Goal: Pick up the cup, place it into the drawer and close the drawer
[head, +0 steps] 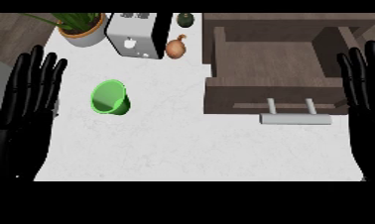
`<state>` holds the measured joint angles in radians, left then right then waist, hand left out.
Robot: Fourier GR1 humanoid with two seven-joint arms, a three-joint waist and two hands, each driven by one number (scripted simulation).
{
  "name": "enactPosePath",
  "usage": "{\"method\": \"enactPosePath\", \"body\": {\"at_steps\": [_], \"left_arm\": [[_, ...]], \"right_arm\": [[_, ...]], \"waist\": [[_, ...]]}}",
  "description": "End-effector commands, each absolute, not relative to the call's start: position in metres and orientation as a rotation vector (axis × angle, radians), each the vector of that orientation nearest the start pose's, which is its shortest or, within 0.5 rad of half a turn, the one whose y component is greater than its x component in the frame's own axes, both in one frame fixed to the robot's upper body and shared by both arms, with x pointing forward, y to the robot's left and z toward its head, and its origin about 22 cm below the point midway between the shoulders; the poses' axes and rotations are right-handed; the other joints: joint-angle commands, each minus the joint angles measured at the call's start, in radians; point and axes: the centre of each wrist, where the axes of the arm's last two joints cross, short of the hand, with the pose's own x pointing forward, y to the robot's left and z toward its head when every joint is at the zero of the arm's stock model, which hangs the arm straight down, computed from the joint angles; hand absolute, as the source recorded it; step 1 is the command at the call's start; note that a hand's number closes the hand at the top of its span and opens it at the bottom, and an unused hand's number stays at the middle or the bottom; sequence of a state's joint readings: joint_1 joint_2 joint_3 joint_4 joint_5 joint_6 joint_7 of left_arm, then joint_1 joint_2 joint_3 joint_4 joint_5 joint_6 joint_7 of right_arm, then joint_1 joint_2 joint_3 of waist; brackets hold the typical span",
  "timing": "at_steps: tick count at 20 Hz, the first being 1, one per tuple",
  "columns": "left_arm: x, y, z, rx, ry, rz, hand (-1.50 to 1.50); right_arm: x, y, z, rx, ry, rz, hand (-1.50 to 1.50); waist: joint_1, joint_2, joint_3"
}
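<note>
— Cup and drawer first, or the whole layout?

— Largest first. The white table fills most of the head view, and its near half is bare, so the widest open room lies between the two hands. Its left edge slants from the plant down towards the lower left.

— And the drawer?

— The drawer is dark wood, pulled open at the upper right, its inside showing from above with nothing visible in it. Its front panel faces the near side, and a pale bar handle sticks out over the table on two short posts.

— What crowds the far edge?

— A silver toaster stands at the top, a potted plant to its left at the corner, a brown onion just beside the toaster's right, and a small dark round thing behind the onion that I cannot identify.

— The cup?

— The cup is green, standing upright on the table with its mouth up, well apart from the drawer and below the toaster, free table around it.

— Hands?

— The left hand rests at the left edge, fingers straight and up, holding nothing, near the cup but not touching. The right hand shows at the right edge beside the drawer, fingers likewise straight, grasping nothing.
</note>
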<state>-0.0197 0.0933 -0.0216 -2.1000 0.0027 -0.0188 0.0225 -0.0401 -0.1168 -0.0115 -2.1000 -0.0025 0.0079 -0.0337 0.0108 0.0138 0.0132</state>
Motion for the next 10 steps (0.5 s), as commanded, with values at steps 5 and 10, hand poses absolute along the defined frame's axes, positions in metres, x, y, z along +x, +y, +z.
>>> {"method": "enactPosePath", "body": {"at_steps": [5, 10], "left_arm": [[0.235, 0.292, 0.134, -0.277, -2.115, -0.289, -1.5], [0.262, 0.309, 0.091, -0.393, -1.859, -0.058, -1.5]], "right_arm": [[0.219, -0.241, 0.143, -0.033, -2.151, 0.129, -1.5], [0.221, -0.238, 0.113, 0.071, -1.955, 0.251, -1.5]], "waist": [[-0.014, -0.012, -0.015], [-0.022, -0.008, -0.014]]}}
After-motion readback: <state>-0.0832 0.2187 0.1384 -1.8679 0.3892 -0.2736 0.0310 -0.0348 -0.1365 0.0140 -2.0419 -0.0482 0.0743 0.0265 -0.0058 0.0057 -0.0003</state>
